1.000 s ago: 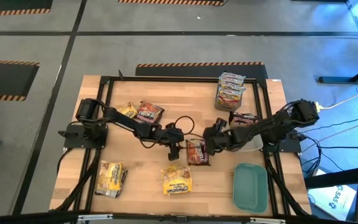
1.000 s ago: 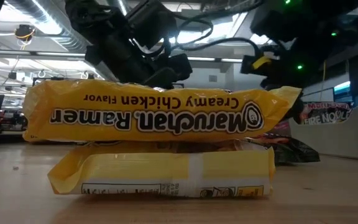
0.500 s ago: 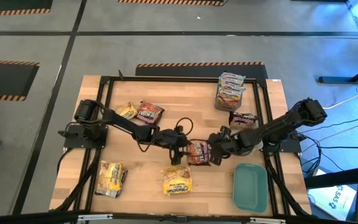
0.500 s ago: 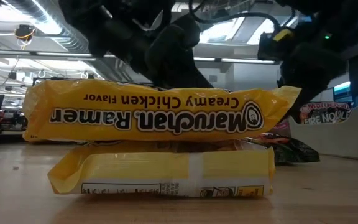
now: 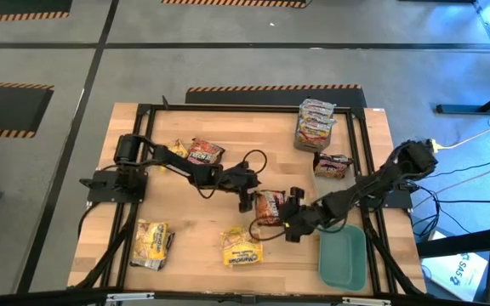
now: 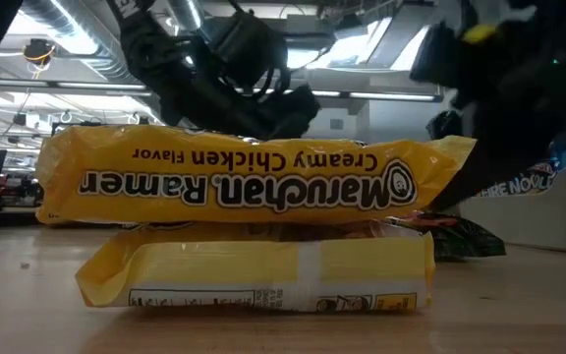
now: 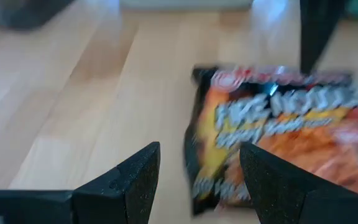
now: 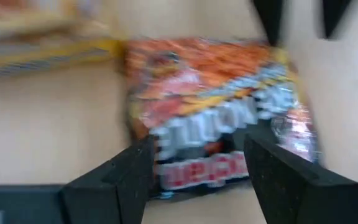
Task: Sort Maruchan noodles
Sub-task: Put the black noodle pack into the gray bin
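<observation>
- Dark brown-red noodle packet (image 5: 270,206) lies flat on the tabletop (image 5: 194,234), between the left pincer (image 5: 245,201) and right pincer (image 5: 291,226) from above.
- Left wrist: fingers (image 7: 138,177) apart, packet just ahead.
- Right wrist: fingers (image 8: 132,177) apart, packet just ahead, ungripped.

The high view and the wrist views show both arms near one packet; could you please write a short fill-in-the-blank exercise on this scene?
1. The left gripper and right gripper both point at the dark brown-red packet, and their fingers are ____.
2. The teal bin lies near the ____ arm.
3. The packet nearest the low camera is coloured ____.

Missing words: open; right; yellow
</observation>
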